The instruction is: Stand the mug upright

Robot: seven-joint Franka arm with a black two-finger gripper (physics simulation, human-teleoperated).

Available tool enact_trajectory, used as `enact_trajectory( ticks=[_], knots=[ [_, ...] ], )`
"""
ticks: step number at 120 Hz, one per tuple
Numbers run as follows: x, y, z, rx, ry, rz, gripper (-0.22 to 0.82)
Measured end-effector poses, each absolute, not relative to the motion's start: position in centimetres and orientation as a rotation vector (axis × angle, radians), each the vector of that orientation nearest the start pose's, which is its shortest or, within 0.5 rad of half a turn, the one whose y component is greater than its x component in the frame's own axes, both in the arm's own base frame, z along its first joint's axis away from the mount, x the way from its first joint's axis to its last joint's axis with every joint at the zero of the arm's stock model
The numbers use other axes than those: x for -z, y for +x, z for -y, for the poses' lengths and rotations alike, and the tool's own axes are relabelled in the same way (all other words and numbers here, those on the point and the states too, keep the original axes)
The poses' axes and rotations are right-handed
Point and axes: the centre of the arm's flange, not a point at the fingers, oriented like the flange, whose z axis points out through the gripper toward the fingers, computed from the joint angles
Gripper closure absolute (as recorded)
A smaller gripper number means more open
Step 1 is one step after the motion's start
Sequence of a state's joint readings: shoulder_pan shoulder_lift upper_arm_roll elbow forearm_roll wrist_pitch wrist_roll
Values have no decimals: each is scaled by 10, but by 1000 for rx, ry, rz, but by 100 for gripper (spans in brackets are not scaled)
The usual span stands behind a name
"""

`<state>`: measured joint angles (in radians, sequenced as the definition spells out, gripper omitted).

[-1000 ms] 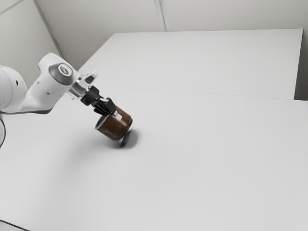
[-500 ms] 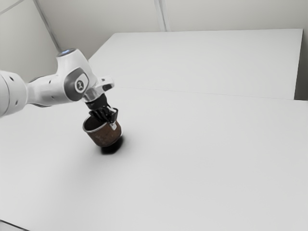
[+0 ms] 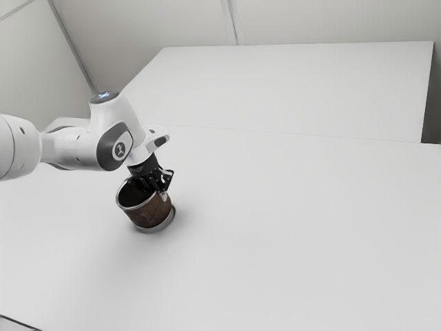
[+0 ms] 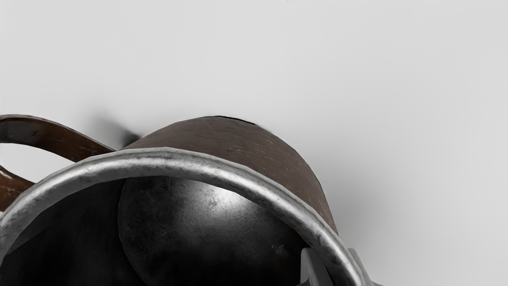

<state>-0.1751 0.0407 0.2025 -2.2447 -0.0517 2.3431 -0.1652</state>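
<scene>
Exterior view: mug (image 3: 149, 212) mouth-up but leaning, its wall in the claw (image 4: 331, 254)

From where I stand, the mug comes first, low over the near half of the table (image 3: 289, 227), mouth tipped toward the exterior view's left, base close to the tabletop. Whether it sits flat, I can't tell. The claw is above it, clamped on the wall by the rim (image 4: 170, 161): one finger (image 4: 311, 266) inside, its mate outside. The handle (image 4: 59, 139) juts out well around the rim from that grip. Inside is dark, worn metal; no contents can be made out in the part I see.

The job looks nearly finished to me. What matters now is the mug's long axis below the claw: it wants to be square to the table before letting go, or it may rock. Farther off rises a pale wall (image 3: 151, 27).
</scene>
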Motion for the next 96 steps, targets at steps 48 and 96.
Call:
enact_trajectory(
  ticks=[48, 96],
  knots=[
    [-364, 548, -14, 124, -3081, 452, 29],
    [-396, 562, -13, 199, -3081, 483, 4]
  ],
)
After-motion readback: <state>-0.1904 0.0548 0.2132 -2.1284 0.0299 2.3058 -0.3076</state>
